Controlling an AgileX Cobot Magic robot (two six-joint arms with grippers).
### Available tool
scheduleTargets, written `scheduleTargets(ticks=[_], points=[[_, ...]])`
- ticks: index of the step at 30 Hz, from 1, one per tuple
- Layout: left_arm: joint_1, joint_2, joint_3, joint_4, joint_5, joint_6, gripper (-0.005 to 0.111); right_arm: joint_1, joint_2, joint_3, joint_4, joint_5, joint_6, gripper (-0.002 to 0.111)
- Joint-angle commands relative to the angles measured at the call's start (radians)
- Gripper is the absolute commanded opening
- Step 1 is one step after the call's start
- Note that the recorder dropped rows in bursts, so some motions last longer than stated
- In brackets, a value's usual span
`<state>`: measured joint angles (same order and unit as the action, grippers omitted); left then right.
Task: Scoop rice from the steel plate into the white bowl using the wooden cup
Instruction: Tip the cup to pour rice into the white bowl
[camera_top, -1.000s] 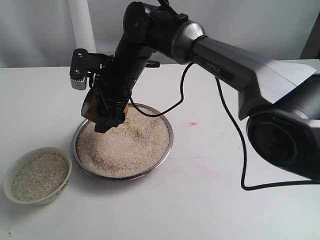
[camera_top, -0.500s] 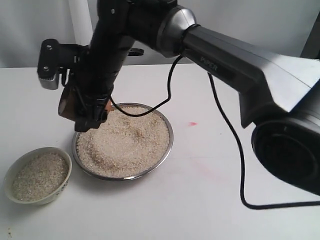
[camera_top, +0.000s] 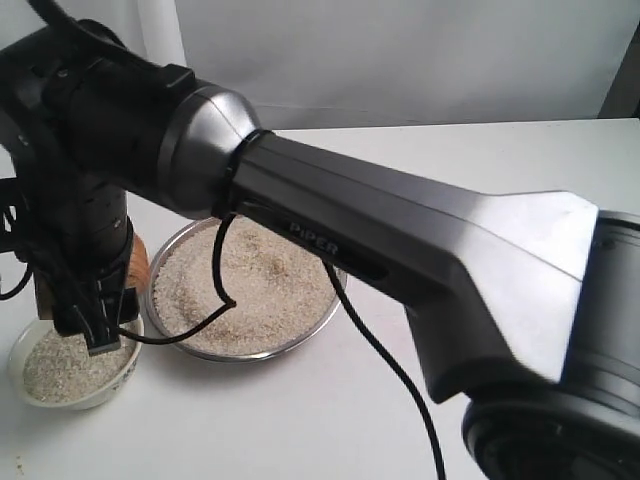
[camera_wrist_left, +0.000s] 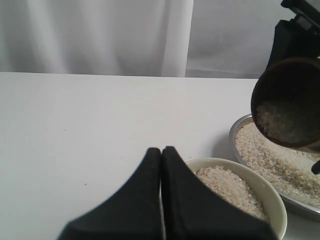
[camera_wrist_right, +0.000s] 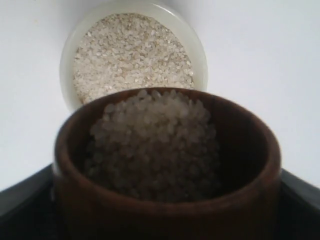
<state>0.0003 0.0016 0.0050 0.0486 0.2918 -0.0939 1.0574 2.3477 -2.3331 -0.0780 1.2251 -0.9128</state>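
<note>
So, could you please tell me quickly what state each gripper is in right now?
Left gripper: shut, empty.
Right gripper: shut on the cup, which holds rice.

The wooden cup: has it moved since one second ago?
Yes. The wooden cup went left, from the steel plate's far rim towards the white bowl.

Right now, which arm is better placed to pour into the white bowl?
Right: the right gripper holds the wooden cup of rice beside the white bowl; the left gripper is shut, empty.
</note>
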Motion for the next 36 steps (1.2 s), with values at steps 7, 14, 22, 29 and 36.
scheduleTargets(ticks=[7,14,22,29,36], points=[[-0.005,-0.002,-0.005,-0.005,-0.007,-0.002,0.0,0.005,-0.013,-0.001,-0.119,-0.044,0.059,0.0],[-0.005,-0.002,-0.005,-0.005,-0.007,-0.002,0.0,0.005,0.006,-0.001,-0.129,-0.127,0.052,0.0],[-0.005,-0.002,-0.005,-0.005,-0.007,-0.002,0.0,0.012,0.063,-0.001,-0.242,-0.121,0.026,0.0],[-0.005,-0.002,-0.005,-0.005,-0.007,-0.002,0.0,0.05,0.102,-0.001,-0.374,-0.144,0.015,0.0],[-0.005,-0.002,-0.005,-0.005,-0.007,-0.002,0.0,0.098,0.141,-0.001,-0.527,-0.144,0.015,0.0]])
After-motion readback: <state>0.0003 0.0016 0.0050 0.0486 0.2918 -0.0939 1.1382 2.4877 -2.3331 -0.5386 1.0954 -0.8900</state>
